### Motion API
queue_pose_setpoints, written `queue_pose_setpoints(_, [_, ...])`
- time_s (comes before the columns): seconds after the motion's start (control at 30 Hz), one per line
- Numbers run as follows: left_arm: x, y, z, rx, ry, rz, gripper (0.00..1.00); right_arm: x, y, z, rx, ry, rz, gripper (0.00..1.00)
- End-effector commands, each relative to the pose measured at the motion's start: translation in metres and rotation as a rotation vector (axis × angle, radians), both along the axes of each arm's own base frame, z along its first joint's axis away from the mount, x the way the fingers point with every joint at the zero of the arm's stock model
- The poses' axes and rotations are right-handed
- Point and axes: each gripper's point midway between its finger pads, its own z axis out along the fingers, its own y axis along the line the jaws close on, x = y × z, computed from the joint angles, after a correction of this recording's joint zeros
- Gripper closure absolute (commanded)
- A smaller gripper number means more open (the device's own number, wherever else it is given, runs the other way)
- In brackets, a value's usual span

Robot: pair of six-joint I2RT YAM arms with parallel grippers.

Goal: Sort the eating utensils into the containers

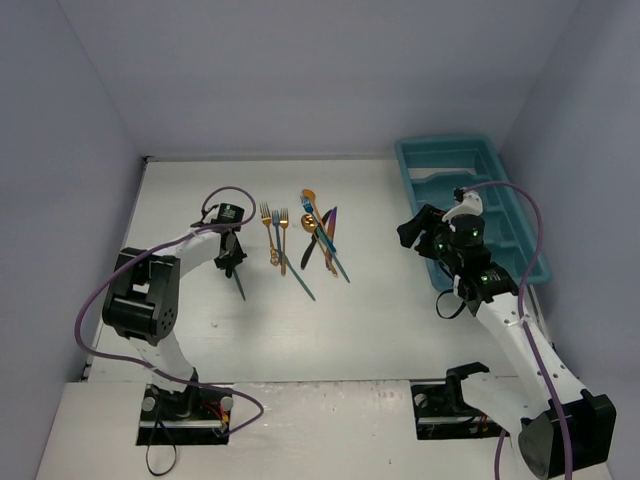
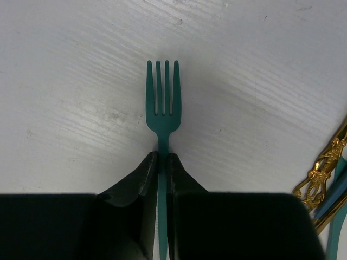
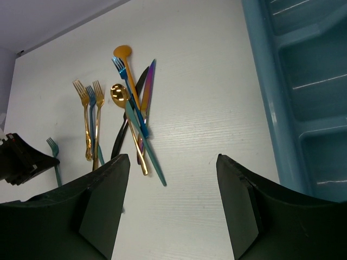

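Observation:
My left gripper (image 2: 162, 158) is shut on the handle of a teal fork (image 2: 162, 103), tines pointing away, low over the white table; in the top view the gripper (image 1: 231, 263) is left of the utensil pile and the fork (image 1: 239, 285) sticks out toward the near side. The pile (image 1: 312, 240) holds gold forks (image 3: 87, 108), a gold spoon (image 3: 123, 53), a blue fork, a teal knife (image 3: 146, 149), a purple knife and a black piece. My right gripper (image 3: 173, 160) is open and empty, between the pile and the teal tray (image 1: 520, 265).
The tray's long wall (image 3: 265, 86) runs along the right of the right wrist view; thin white glints of light show in its far compartment. Grey walls close the table at the back and both sides. The left gripper also shows in the right wrist view (image 3: 21, 160).

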Motion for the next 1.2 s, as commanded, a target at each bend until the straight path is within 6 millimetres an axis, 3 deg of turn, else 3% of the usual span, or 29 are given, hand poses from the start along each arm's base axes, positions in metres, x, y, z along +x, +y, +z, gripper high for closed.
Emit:
queue_pose_setpoints(0.0, [0.019,-0.014,0.043,-0.023,-0.125,-0.105,1.00,-0.001,0.018,0.022,0.033,-0.070,0.073,0.38])
queue_pose_setpoints(0.13, [0.022,-0.055,0.090,-0.076,-0.247,-0.312,1.00,-0.008,0.041,0.025,0.055,-0.065,0.164,0.38])
queue_pose_setpoints(0.2, [0.017,-0.083,0.124,-0.080,-0.336,-0.453,1.00,-0.011,0.054,0.031,0.071,-0.070,0.205,0.38])
queue_pose_setpoints(0.33, [-0.008,-0.139,0.184,-0.101,-0.493,-0.723,1.00,-0.017,0.077,0.042,0.106,-0.080,0.266,0.38])
queue_pose_setpoints(0.53, [-0.041,-0.186,0.238,-0.257,-0.629,-0.906,1.00,-0.023,0.107,0.066,0.119,-0.151,0.347,0.38])
queue_pose_setpoints(0.8, [-0.070,-0.232,0.271,-0.369,-0.682,-1.056,1.00,-0.020,0.134,0.074,0.094,-0.189,0.382,0.40])
queue_pose_setpoints(1.17, [-0.083,-0.266,0.267,-0.402,-0.673,-1.130,1.00,-0.007,0.140,0.089,0.143,-0.243,0.328,0.43])
